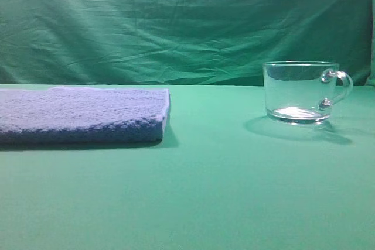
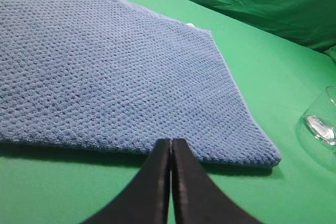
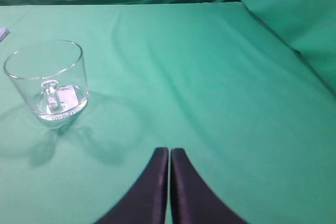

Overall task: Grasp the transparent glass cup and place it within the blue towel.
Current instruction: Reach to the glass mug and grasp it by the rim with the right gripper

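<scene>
Glass cup: the transparent glass cup is seen upright on the green worktop, on the right side, handle turned right in the high view.
Towel: the blue towel is laid flat on the left, well apart from the cup.
Left tool: the left tool is pressed together, nothing pinched, tips just before the towel's near edge.
Right tool: the right tool is pressed together, nothing pinched, apart from the cup.
Backdrop: a green cloth is hung behind.
</scene>
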Motion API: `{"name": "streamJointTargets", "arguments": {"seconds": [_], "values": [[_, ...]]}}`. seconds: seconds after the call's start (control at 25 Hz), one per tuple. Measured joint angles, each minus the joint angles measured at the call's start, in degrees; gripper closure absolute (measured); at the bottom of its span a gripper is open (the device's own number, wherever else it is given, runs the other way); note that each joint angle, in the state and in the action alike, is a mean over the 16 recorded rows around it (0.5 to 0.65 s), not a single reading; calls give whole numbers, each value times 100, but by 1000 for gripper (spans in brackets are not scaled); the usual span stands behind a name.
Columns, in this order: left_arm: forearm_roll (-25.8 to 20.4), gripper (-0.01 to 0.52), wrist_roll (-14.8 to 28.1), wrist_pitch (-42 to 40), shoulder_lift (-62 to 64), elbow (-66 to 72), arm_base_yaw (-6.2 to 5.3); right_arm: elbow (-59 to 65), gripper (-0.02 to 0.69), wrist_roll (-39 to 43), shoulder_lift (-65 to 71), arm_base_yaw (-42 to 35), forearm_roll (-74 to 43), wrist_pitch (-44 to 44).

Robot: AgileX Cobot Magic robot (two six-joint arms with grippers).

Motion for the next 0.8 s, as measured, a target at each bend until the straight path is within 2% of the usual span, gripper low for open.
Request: {"name": "streamJointTargets", "arguments": {"seconds": [0.8], "values": [[0,514,0,0,0,0,0,0,665,0,0,0,0,-2]]}}
